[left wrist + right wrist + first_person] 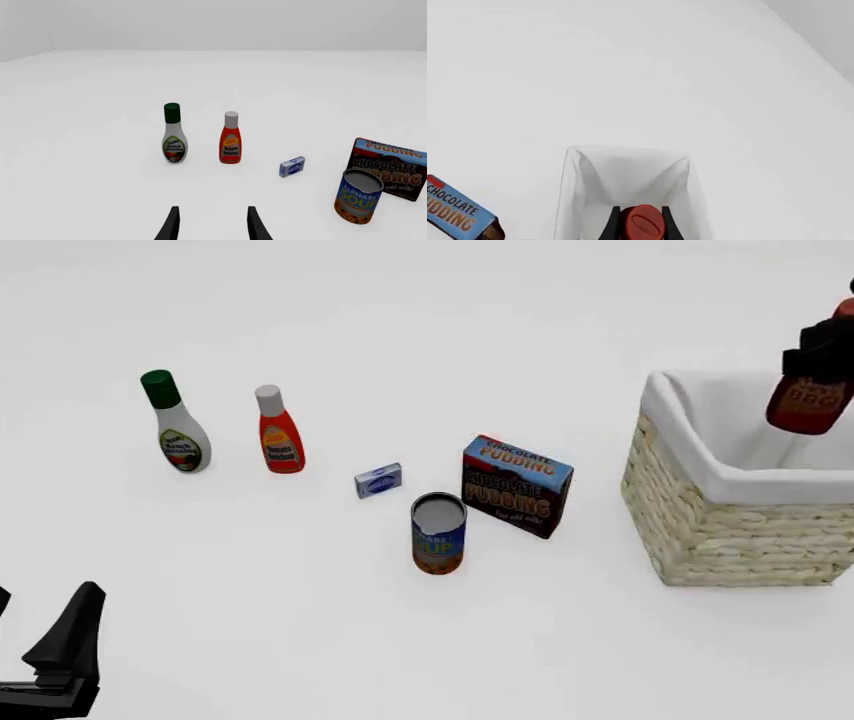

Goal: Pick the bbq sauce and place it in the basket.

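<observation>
The right gripper [636,225] clamps the bbq sauce [807,400] near its red cap, hanging it above the basket [721,525] so that a release would likely drop it onto the white lining. The left gripper [211,225] waits with fingers spread, empty, well apart from the other groceries.

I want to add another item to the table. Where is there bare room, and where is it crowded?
Bare: the white table behind the green-capped white bottle and grey-capped orange-red bottle, and the near strip before the soup can. Crowded: small blue box, can and chocolate pudding box beside the wicker basket.
</observation>
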Tool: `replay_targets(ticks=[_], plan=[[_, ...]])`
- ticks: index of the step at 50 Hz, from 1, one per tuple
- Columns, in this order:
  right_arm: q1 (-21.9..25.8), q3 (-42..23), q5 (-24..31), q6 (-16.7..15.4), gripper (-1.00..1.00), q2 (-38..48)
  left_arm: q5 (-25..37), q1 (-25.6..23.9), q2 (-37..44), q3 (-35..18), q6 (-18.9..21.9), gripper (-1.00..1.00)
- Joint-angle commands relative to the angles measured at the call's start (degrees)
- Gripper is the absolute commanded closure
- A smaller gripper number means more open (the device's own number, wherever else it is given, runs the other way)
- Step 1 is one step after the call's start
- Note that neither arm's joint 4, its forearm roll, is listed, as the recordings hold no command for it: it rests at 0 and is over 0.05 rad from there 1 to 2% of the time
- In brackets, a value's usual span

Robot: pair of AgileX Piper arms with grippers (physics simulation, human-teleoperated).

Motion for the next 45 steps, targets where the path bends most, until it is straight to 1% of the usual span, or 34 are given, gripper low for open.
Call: replay_targets(ticks=[1, 18, 45], plan=[[-1.1, 1.31, -3.16, 1.13, 1.0, 2.97, 0.0, 0.0, 0.0, 0.0, 0.0, -1.0], [-1.69, 2.7, -7.81, 1.5, 1.0, 9.22, 0.0, 0.0, 0.0, 0.0, 0.0, -1.0], [-1.56, 3.61, -11.86, 2.33, 1.0, 16.06, 0.0, 0.0, 0.0, 0.0, 0.0, -1.0]])
